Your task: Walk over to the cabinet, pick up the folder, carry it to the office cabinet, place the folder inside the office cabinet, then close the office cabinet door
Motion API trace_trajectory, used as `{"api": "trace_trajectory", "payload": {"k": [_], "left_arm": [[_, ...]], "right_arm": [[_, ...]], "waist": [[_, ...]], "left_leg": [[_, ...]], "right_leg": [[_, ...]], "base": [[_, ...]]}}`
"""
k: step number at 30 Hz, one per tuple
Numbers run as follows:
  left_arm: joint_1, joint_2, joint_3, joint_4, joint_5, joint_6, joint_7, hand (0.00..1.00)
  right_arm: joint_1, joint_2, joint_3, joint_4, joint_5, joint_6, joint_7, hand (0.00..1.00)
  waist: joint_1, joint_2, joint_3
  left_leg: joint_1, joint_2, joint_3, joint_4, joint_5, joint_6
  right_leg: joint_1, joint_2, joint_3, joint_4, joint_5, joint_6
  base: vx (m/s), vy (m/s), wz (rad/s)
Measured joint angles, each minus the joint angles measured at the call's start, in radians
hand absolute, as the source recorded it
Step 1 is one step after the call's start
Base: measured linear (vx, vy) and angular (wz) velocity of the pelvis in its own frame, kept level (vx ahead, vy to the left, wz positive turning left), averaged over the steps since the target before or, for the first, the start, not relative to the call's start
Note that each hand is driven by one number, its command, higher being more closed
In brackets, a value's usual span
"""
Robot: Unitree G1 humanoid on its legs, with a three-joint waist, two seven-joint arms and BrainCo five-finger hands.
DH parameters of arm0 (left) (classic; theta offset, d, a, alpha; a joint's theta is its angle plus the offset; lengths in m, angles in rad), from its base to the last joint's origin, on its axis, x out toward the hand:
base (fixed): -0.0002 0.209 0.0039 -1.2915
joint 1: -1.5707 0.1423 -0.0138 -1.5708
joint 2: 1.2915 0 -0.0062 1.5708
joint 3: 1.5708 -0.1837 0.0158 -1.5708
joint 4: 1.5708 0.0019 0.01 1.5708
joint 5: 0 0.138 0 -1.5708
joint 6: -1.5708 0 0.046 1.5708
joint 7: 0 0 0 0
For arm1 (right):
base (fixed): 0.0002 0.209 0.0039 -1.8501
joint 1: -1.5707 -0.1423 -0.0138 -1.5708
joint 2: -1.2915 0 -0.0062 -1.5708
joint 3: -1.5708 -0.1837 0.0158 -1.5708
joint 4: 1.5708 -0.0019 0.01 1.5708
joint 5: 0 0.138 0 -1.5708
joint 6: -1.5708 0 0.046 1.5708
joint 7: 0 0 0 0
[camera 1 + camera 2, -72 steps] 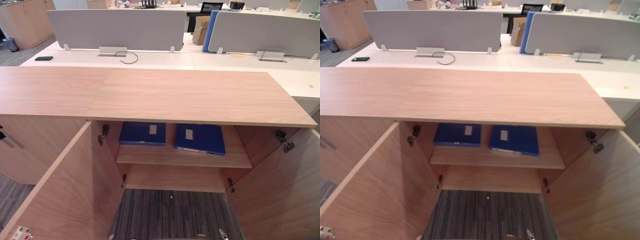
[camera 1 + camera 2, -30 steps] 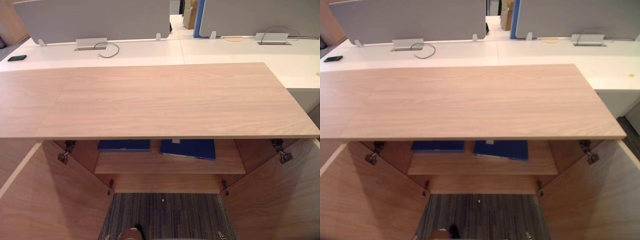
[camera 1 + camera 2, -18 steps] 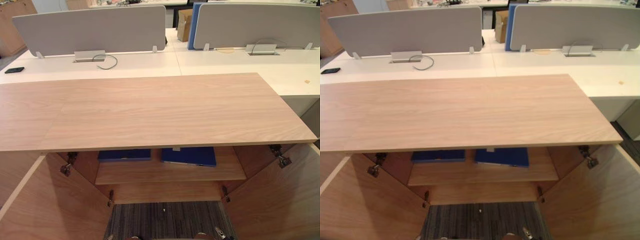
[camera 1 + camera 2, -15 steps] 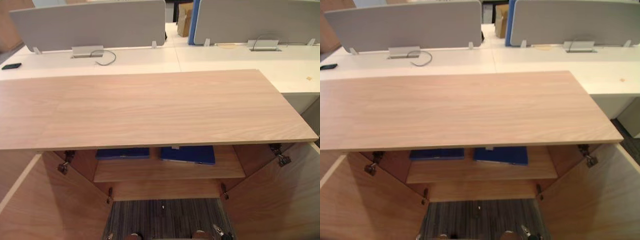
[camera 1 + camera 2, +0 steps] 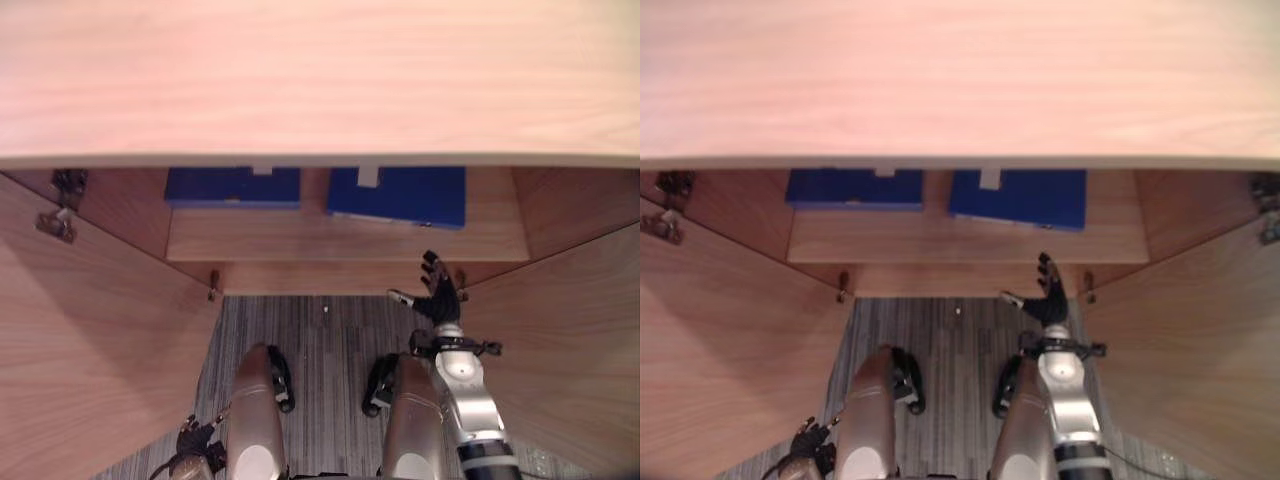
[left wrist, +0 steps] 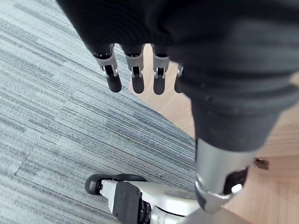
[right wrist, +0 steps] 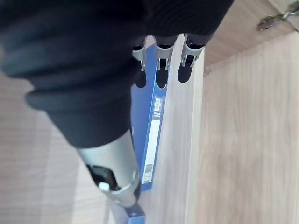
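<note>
Two blue folders lie flat on the shelf (image 5: 340,240) inside the open cabinet: a left folder (image 5: 232,187) and a right folder (image 5: 397,195), each with a white label. My right hand (image 5: 437,295) is raised in front of the shelf's edge, just below the right folder, open with straight fingers and touching nothing. Its wrist view shows its fingers (image 7: 161,77) pointing at the blue folder (image 7: 154,135) with its white spine label. My left hand (image 5: 195,440) hangs low near the carpet, open, with fingers (image 6: 133,77) straight over the grey floor.
The wooden cabinet top (image 5: 320,80) overhangs the shelf. Both doors stand swung open towards me, the left door (image 5: 90,340) and the right door (image 5: 570,340), with striped grey carpet (image 5: 320,340) between them.
The camera has tipped down and come closer, so the desks behind are out of the picture. My right hand has risen into view before the shelf; the folders have not moved.
</note>
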Motion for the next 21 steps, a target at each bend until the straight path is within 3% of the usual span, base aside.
{"api": "trace_trajectory", "payload": {"k": [6,9,14,21], "left_arm": [[-0.017,0.015,-0.042,-0.002,-0.001,-0.002,0.003,0.00],[-0.024,0.018,-0.067,-0.037,0.000,-0.010,0.046,0.00],[-0.026,0.021,-0.074,-0.085,-0.010,-0.033,0.100,0.00],[-0.026,0.013,-0.119,-0.087,-0.018,-0.041,0.114,0.00]], "right_arm": [[-0.188,-0.123,0.035,-0.033,-0.116,-0.011,-0.039,0.00],[-0.289,-0.191,0.038,-0.013,-0.150,-0.012,-0.075,0.00],[-0.393,-0.277,0.035,0.101,-0.141,-0.009,-0.112,0.00],[-0.575,-0.370,0.019,0.232,-0.014,-0.061,-0.184,0.00]], "waist": [[0.001,-0.001,0.035],[0.009,0.000,0.053],[0.018,0.006,0.070],[0.031,0.010,0.075]], "left_leg": [[-0.152,-0.008,0.001,0.123,-0.026,0.032],[-0.254,-0.016,-0.008,0.175,-0.026,0.038],[-0.399,-0.032,-0.037,0.220,-0.014,0.050],[-0.525,-0.042,-0.063,0.233,0.016,0.050]], "right_leg": [[-0.166,-0.029,0.046,0.125,-0.019,0.005],[-0.265,-0.044,0.059,0.182,-0.026,-0.001],[-0.388,-0.062,0.055,0.232,-0.027,-0.002],[-0.488,-0.075,0.040,0.254,-0.029,0.003]], "base": [[-0.01,0.095,0.05],[0.00,0.068,0.12],[0.00,0.016,0.16],[0.01,-0.022,0.11]]}}
